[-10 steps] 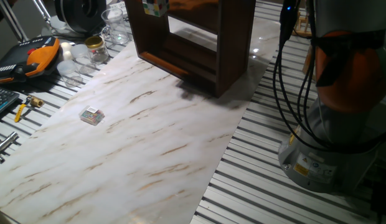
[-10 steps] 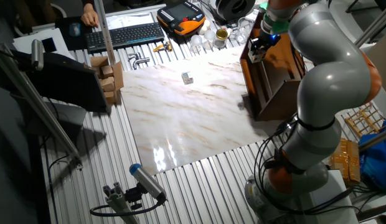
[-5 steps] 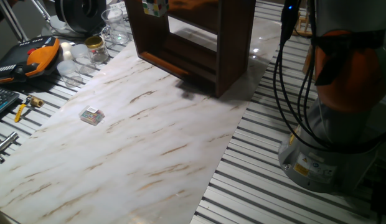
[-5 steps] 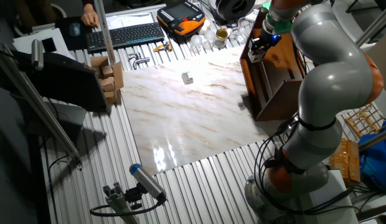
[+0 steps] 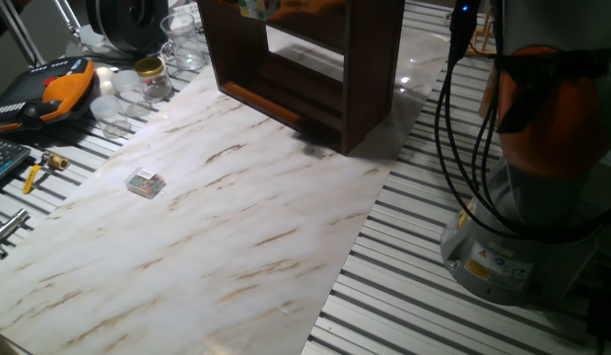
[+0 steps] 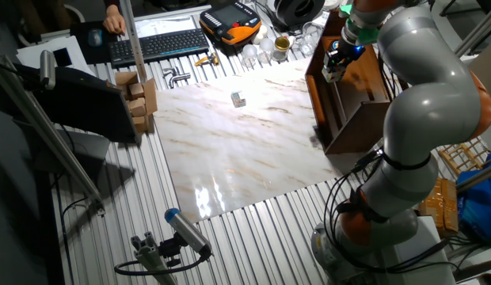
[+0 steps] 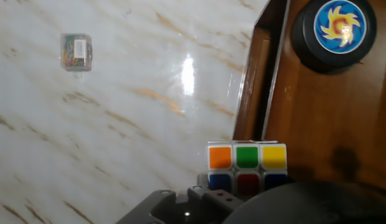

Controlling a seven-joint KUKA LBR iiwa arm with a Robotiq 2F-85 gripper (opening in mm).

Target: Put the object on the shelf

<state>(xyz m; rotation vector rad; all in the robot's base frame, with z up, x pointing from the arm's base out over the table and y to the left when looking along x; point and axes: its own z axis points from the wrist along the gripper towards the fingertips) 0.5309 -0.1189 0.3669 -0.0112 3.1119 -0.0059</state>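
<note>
Arm: the grey-and-orange KUKA arm reaches over the shelf's top, a shade farther across it than a second ago.
Surface: the white, brown-veined marble-look surface carries the shelf at its far end.
Shelf: the large dark-brown wooden open-frame shelf, with an orange-brown board, now lies directly under the hand; a round black disc with a blue-and-yellow sun emblem sits on its top board.
Cube: the small puzzle cube, orange, green and yellow squares showing, has moved inward from the shelf's edge and hangs above the top board.
Fingers: the fingers appear clamped on the cube, though they themselves are hidden.
Box: a small clear plastic box with coloured bits inside lies well apart on the surface.
Outlook: carriage looks nearly done; lowering and release likely remain.
</note>
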